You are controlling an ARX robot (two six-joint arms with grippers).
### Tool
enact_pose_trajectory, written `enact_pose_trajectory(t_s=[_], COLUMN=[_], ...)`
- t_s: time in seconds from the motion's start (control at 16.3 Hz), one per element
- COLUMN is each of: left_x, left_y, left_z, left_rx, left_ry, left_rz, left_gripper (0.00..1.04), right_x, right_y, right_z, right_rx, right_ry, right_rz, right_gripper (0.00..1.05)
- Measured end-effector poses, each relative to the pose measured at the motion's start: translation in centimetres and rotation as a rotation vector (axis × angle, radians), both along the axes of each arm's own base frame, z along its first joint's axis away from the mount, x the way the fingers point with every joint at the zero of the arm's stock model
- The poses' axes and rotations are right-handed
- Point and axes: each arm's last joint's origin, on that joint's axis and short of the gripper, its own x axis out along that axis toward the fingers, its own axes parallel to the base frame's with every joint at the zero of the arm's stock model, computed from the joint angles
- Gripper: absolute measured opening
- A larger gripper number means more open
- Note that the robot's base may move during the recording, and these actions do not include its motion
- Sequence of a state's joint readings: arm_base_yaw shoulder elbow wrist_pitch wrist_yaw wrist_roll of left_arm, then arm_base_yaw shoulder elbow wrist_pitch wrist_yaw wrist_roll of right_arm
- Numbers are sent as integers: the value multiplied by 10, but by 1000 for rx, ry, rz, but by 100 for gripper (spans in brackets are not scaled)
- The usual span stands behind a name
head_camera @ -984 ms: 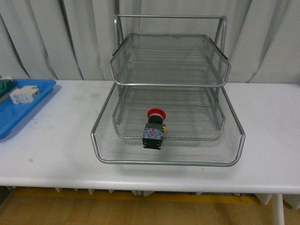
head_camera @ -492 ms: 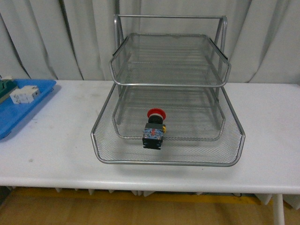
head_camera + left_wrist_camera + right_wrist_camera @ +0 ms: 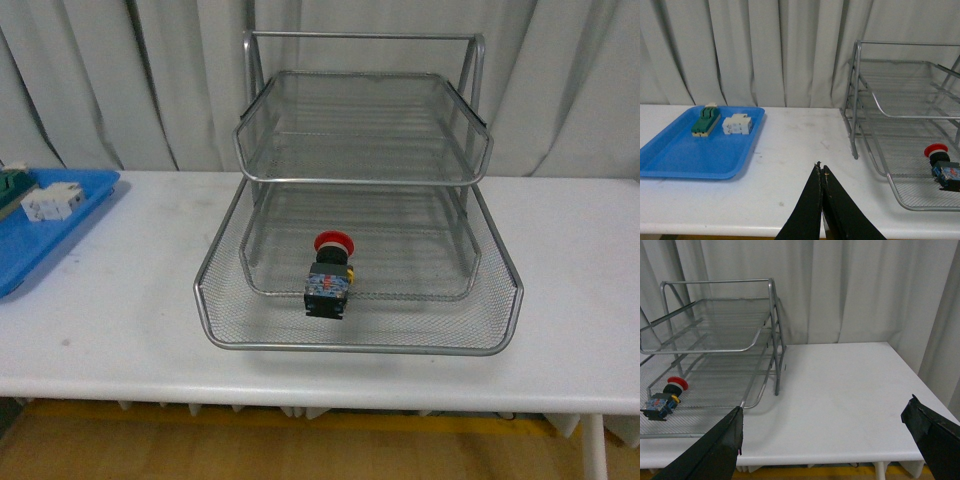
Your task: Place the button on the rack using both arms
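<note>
left gripper (image 3: 821, 169): fingers (image 3: 810, 210) pressed together, nothing between them. right gripper (image 3: 824, 412): fingers (image 3: 720, 450) spread wide, empty. neither touches the button (image 3: 330, 270), which lies on its side in the lowest tray of the rack (image 3: 360, 348), near the tray's front rim, with its red cap toward the back.

judged handling: a small, light, rigid plastic part. the domed cap looks smooth and likely to slip, and the part could roll on the mesh. the flat-sided black body behind the yellow collar is therefore the better place to pinch, across its width.

pose: both arms are out of the front view. each wrist camera looks roughly level across the table (image 3: 120, 300). the left arm is well to the left of the rack and the right arm well to its right, both apart from it. a blue tray (image 3: 680, 155) sits at the table's far left.
</note>
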State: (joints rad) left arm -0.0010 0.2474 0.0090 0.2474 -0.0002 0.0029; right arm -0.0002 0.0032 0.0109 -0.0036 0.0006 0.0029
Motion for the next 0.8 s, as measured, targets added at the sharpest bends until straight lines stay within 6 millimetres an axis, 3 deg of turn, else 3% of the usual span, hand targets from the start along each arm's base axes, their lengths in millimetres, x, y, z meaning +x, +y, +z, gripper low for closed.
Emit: enact_pose_trajectory(t_s=[0.49,0.8], left_x=[-16,-15], left_y=[0,0], left_z=[-3,-4], left_rx=[0,0], left_ry=[3,11], left_rz=[0,0], left_gripper=[2,2], right_x=[0,0], right_y=[0,0], right_z=[0,0], right_rx=[0,0], right_ry=[1,0], right_rz=[0,0], right_gripper=[98,98])
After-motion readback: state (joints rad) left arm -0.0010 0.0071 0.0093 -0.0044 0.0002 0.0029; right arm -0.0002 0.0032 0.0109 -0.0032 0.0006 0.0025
